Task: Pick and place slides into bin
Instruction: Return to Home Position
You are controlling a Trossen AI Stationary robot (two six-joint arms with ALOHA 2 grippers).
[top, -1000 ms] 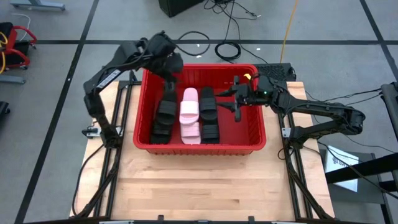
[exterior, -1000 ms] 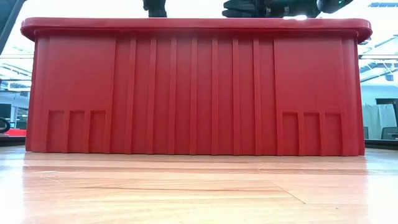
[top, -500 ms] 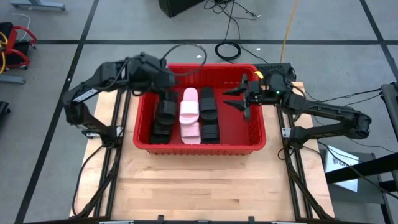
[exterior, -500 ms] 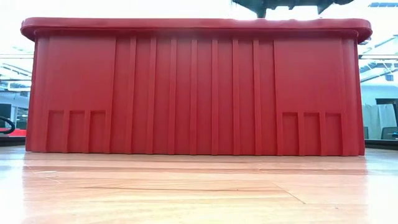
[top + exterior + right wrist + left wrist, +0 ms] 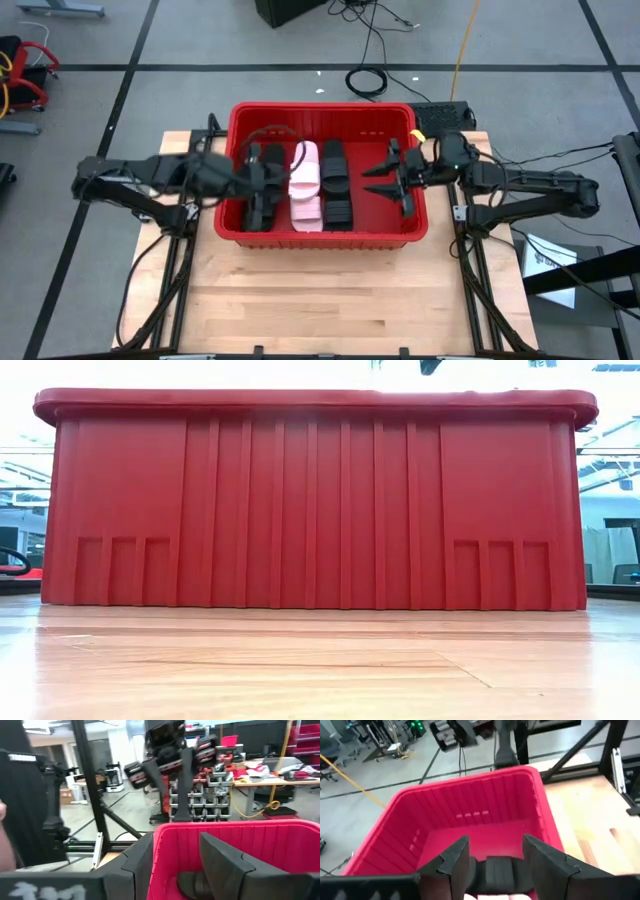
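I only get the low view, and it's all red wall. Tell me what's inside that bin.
Observer: From above, slides lie in the bin in three rows: pale pink in the middle, black on both sides.
Operator: Give me both tools.
Observer: The left tool is open above the bin's left edge; the right tool is open above its right side. Neither grips a slide.

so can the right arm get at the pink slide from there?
Probably yes. The right claw is open above the bin's bare right side, and nothing covers the bin. The pink slide lies mid-bin; only black slides lie between, low down, so it could pass over.
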